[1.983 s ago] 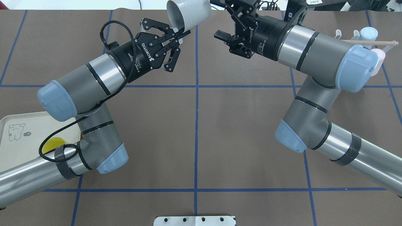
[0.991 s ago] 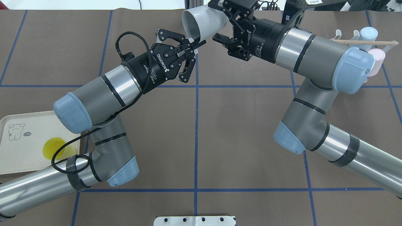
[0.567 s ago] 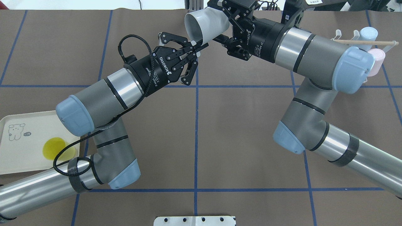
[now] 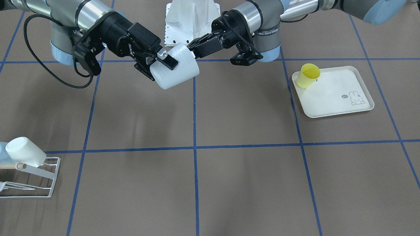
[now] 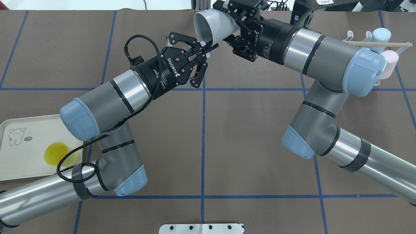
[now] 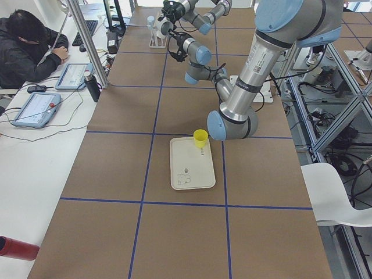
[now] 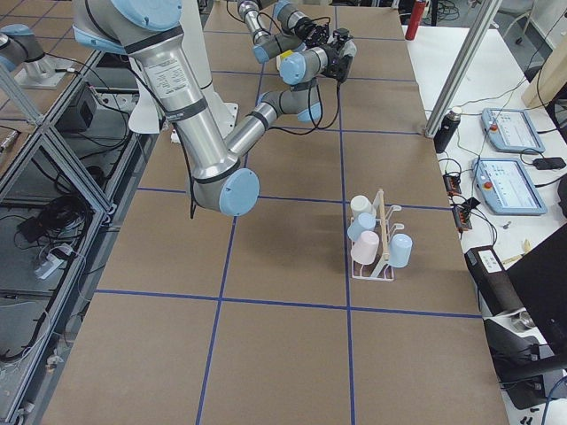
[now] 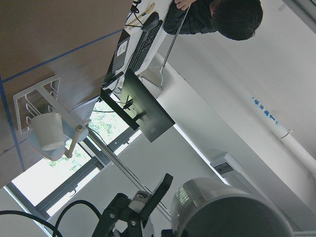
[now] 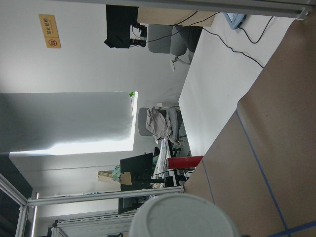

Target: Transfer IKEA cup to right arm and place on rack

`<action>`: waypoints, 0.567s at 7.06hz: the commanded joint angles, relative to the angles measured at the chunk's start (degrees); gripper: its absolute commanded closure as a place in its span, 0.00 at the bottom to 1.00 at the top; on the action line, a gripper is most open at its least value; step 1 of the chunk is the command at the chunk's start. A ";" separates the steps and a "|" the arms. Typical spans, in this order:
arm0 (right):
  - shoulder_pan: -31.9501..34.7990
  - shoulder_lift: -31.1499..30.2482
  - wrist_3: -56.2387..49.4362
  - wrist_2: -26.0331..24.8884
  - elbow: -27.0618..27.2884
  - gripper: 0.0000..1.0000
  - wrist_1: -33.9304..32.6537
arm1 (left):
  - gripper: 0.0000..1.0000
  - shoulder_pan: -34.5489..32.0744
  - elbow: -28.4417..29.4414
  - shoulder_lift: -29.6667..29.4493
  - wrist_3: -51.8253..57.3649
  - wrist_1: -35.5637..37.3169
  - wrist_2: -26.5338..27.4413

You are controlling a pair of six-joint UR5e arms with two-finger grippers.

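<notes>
Matt white plastic cup [image 4: 180, 72], matt brown table cover [image 4: 242, 114], white metal-wire rack [image 4: 41, 172], pale wooden dowel [image 5: 398, 44]

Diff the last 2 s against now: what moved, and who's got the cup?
The left tool carried the white cup, pinched by its rim, rightward between the open fingers of the right tool, which is now starting to close on the cup's base end. Only the left tool holds it now; the left has not released. Unchanged: the yellow cup on the tray, and the rack.

Qty: arms [image 5: 107, 100] x2, cups [image 4: 175, 67] x6, tray [image 4: 331, 109] x1, rack [image 7: 383, 239] x1.
</notes>
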 commanded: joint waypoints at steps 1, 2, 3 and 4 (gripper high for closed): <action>0.00 0.54 -0.33 0.06 -0.85 1.00 -0.02 | 0.00 -0.09 -0.15 0.37 1.37 0.05 0.77; 0.00 0.80 -0.42 0.06 -0.94 1.00 -0.02 | 0.00 -0.09 -0.41 0.46 3.03 -0.03 1.56; 0.26 0.81 -0.77 0.06 -0.85 1.00 0.07 | 0.00 -0.09 -0.67 0.55 5.66 -0.12 1.65; 1.05 0.72 -2.52 -0.03 -0.94 1.00 -0.02 | 0.00 -0.35 -0.76 0.55 6.21 -0.21 1.66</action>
